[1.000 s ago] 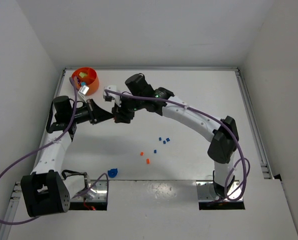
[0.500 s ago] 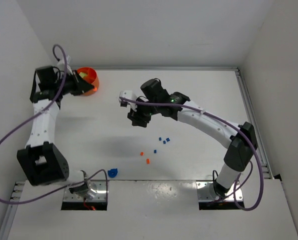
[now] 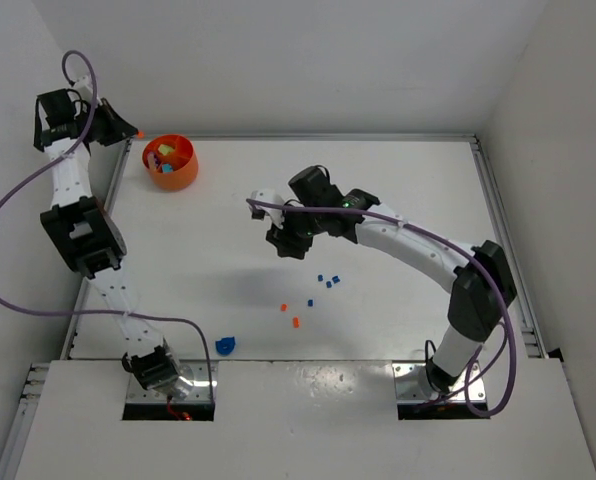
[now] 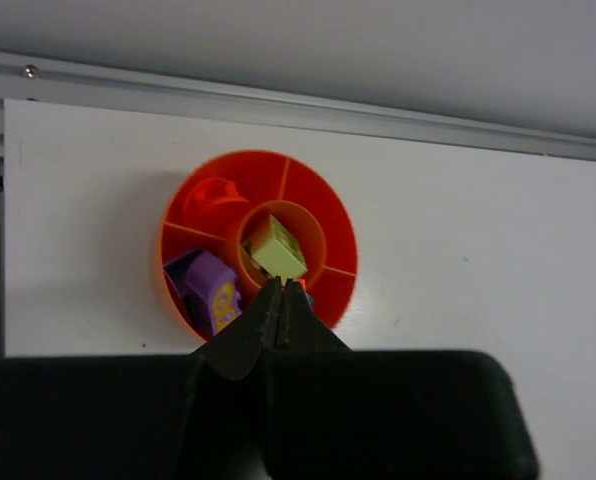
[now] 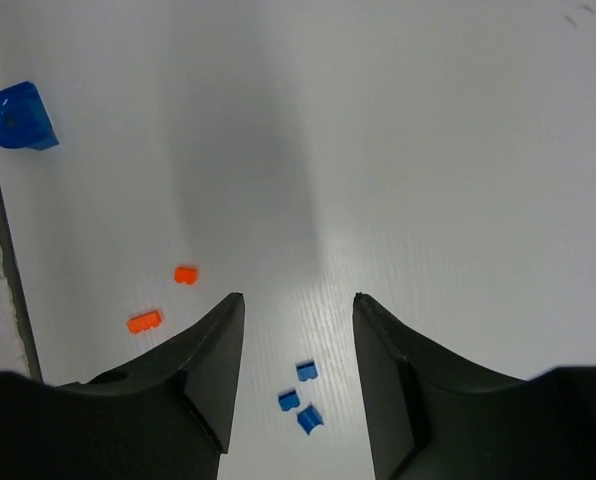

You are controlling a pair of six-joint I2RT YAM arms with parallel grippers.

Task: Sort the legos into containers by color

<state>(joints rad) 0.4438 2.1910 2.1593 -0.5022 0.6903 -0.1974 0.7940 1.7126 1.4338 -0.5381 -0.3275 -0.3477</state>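
Bowl [image 4: 330, 215] sits below your L gripper [image 4: 283, 292], jaws pinched shut, lime brick [image 4: 275, 248] in its centre cup; R gripper [image 5: 298, 310] hangs open over blue bits [image 5: 300, 398] on table [image 5: 448, 150].

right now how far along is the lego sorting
Done: lime green piece, purple piece, orange piece in the bowl. In hand: left gripper shut above it, perhaps pinching an orange speck; right gripper open, empty. Left outside: four blue bits, two orange bits, a blue rounded piece.

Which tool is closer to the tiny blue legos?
Right. The right tool hovers just beside the blue legos; the left tool is far off, up by the bowl.
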